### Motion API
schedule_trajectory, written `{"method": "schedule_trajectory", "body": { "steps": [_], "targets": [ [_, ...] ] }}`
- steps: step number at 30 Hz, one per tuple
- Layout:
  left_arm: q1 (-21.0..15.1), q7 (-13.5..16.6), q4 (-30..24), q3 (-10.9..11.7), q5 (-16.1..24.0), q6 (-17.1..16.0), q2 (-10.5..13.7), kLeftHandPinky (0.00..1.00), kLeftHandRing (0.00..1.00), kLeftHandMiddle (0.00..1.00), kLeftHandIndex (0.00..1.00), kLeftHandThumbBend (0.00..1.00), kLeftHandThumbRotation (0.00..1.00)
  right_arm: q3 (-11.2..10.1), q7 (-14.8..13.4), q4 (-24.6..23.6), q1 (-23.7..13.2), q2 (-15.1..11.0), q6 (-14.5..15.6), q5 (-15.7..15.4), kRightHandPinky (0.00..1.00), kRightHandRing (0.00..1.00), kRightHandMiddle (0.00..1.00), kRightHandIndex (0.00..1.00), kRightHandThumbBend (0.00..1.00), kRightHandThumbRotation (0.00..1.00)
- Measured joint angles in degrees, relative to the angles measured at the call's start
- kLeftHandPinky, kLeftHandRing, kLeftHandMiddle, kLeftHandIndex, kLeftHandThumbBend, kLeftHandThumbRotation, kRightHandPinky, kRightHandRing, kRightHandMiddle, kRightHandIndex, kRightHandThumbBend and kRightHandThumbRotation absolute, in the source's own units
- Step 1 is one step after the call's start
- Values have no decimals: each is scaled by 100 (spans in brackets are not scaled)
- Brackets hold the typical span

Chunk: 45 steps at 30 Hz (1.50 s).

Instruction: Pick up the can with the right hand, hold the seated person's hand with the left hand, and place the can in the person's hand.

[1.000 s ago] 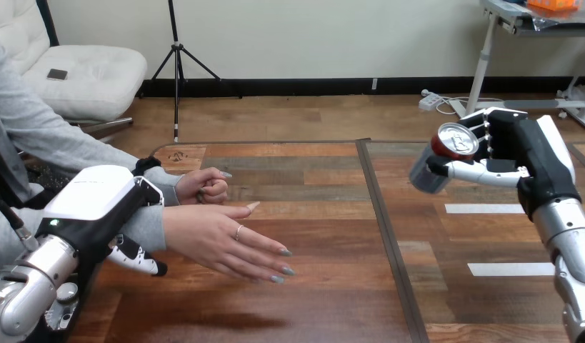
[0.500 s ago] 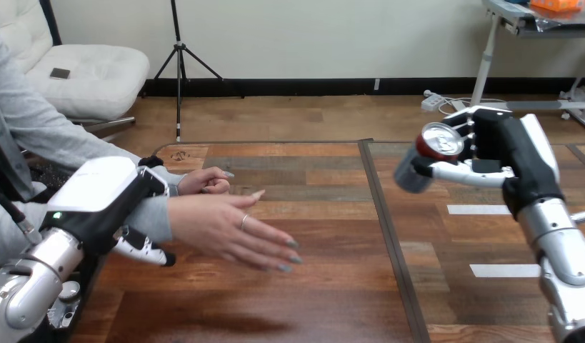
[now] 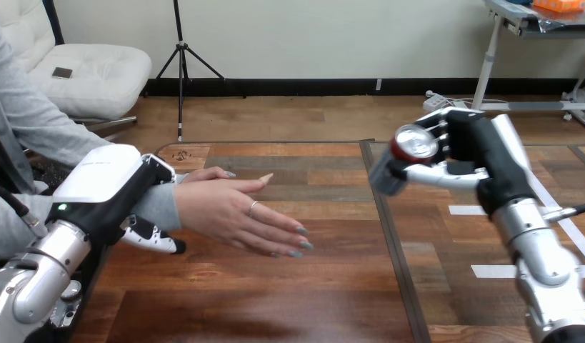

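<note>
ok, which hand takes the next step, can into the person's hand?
Right. The right robot hand grips the can, raised over the table; the left robot hand is wrapped round the person's wrist.

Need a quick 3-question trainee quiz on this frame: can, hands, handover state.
1. True or false: the can already lies in the person's hand.
2. Fill in: the left hand has its fingers curled round the person's ____.
3. Which robot hand holds the can? A) left hand B) right hand C) neither

Key: 1 false; 2 wrist; 3 B.
</note>
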Motion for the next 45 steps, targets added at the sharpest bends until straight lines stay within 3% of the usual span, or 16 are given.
{"method": "schedule_trajectory", "body": {
  "steps": [45],
  "targets": [
    [0,-36,-204,12,0,37,-303,16,20,25,25,80,0,407,-57,0,3,726,-102,-255,31,35,41,44,71,0]
  ]
}}
